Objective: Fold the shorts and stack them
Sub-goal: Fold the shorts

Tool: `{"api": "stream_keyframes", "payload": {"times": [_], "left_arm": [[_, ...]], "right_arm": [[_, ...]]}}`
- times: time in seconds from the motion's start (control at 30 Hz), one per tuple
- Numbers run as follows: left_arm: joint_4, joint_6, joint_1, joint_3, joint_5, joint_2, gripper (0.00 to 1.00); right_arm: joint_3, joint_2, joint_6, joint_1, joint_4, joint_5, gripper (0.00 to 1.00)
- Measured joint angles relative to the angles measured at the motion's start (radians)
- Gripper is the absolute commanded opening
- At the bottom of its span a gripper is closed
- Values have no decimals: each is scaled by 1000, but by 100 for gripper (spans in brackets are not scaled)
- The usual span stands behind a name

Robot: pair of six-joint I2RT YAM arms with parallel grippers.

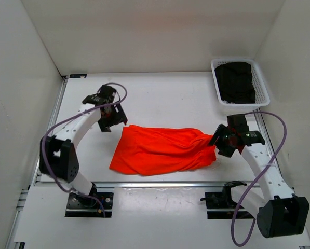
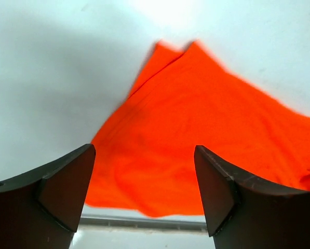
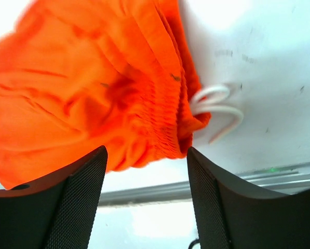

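Your right gripper (image 3: 145, 155) is spread and empty over the bunched waistband (image 3: 162, 104), on the near side of the basket (image 1: 215, 83). Your left gripper (image 2: 144, 153) is spread too, far left of the basket over the leg end (image 2: 175, 67). The shorts (image 1: 160, 150) lie flat between them, probably staged for an end-to-end fold.

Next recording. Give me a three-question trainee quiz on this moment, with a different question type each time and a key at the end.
1. True or false: the bright orange-red thin fabric shorts lie inside the white plastic mesh basket.
2. Multiple choice: what does the basket at the table's far right corner hold? A) a black garment B) a folded white towel C) a second pair of orange shorts
3. Fill the gap: judging by the wrist views, the left gripper and the right gripper are both ____, clamping nothing.

Key: 1 false, the shorts lie spread on the table between the arms; 2 A; 3 open.
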Motion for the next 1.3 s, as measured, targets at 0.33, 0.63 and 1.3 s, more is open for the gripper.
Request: {"api": "stream_keyframes", "payload": {"times": [0.33, 0.63, 1.3], "left_arm": [[4, 111, -104, 330, -34, 435, 100], [-35, 154, -106, 447, -39, 581, 80], [-42, 185, -106, 469, -38, 600, 46]], "right_arm": [[117, 170, 23, 0, 2, 53, 65], [171, 342, 34, 6, 103, 10, 46], [170, 400, 53, 10, 152, 19, 0]]}}
